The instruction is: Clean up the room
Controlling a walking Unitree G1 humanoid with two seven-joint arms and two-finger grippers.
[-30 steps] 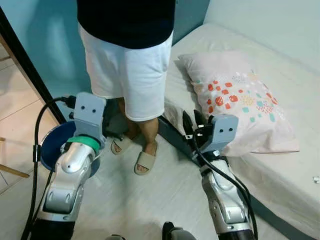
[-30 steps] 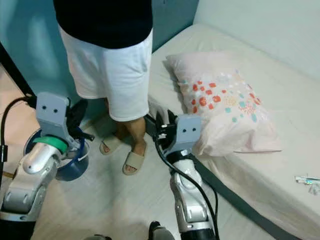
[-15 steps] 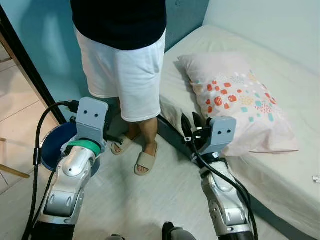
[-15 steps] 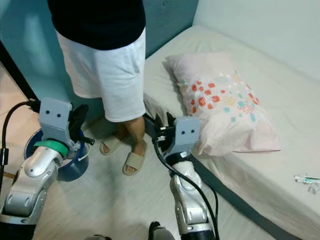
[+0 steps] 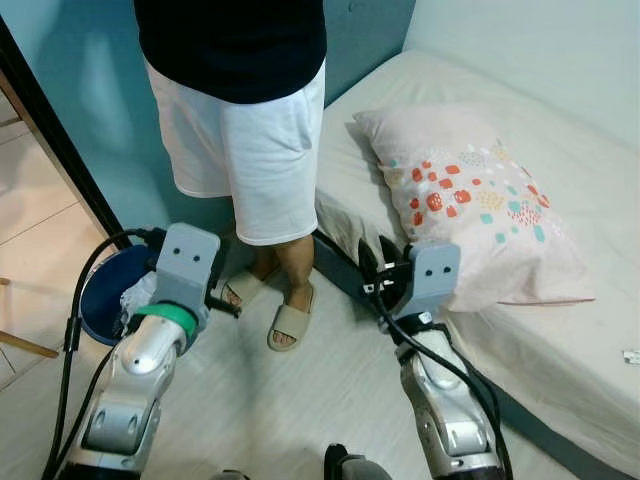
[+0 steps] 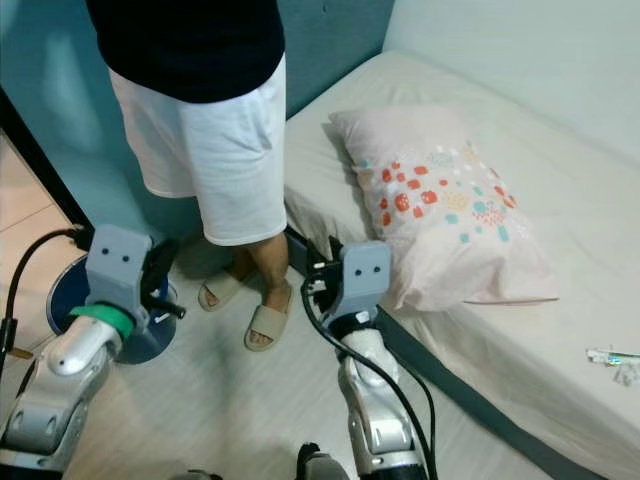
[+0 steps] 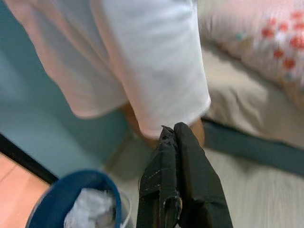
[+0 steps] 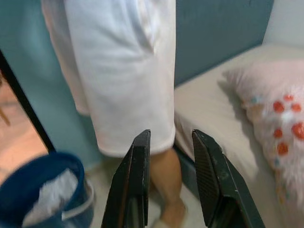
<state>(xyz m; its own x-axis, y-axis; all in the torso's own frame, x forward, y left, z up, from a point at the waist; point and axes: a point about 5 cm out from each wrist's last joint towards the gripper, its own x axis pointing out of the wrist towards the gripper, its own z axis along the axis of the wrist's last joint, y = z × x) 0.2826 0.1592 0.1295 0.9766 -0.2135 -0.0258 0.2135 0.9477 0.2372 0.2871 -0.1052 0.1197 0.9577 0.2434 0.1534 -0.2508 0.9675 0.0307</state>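
Head stereo pair looks forward and steeply down from above both silver arms; the two eyes share the same scene, the right eye view offset slightly sideways. Both take in the person standing close ahead, the bed on the robot's right with the pillow, and the blue bin on the left. Each wrist camera sights along its own black fingers, low and near, toward the person's shorts. Both wrist views share the bin, shorts and pillow.

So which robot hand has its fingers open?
The right gripper, by the bed: a clear gap shows between its two black fingers. The left gripper, near the blue bin, has its fingers pressed together.
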